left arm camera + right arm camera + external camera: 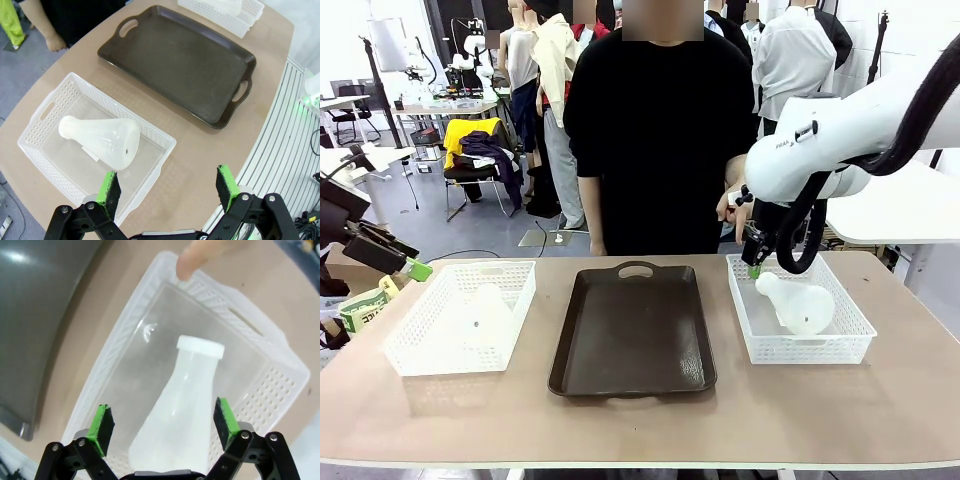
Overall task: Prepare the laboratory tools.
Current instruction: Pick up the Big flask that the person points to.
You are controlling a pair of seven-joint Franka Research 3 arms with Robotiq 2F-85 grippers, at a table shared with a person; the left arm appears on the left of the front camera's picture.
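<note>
**Both flasks lie in their baskets; the tray is bare**

The job looks barely begun. The left flask (485,315) lies on its side in the left basket (450,268), and the right flask (798,305) lies on its side in the right basket (800,350), neck towards the person. Between the baskets, the tray (632,330) carries nothing. Neither flask is gripped. Lifting out and setting down both flasks appears to be left to do, presumably onto the tray.

The right tool (164,421) hangs just over the right flask with its jaws spread wide, one green pad to each side of the flask's body and not closed on it. The left tool (168,187) is equally wide open and holds nothing. It sits back near the edge of the surface (880,420), well apart from the left flask. A person's fingertip (192,257) shows by the far rim of the right basket.

The flasks are frosted, translucent white cones with broad round bases and narrow necks ending in a thickened lip. They look smooth and likely to roll. The baskets are white perforated plastic with cut-out handles. The tray is dark brown, rectangular and raised at the rim, with a slight sheen. The surface is matt tan.
</note>
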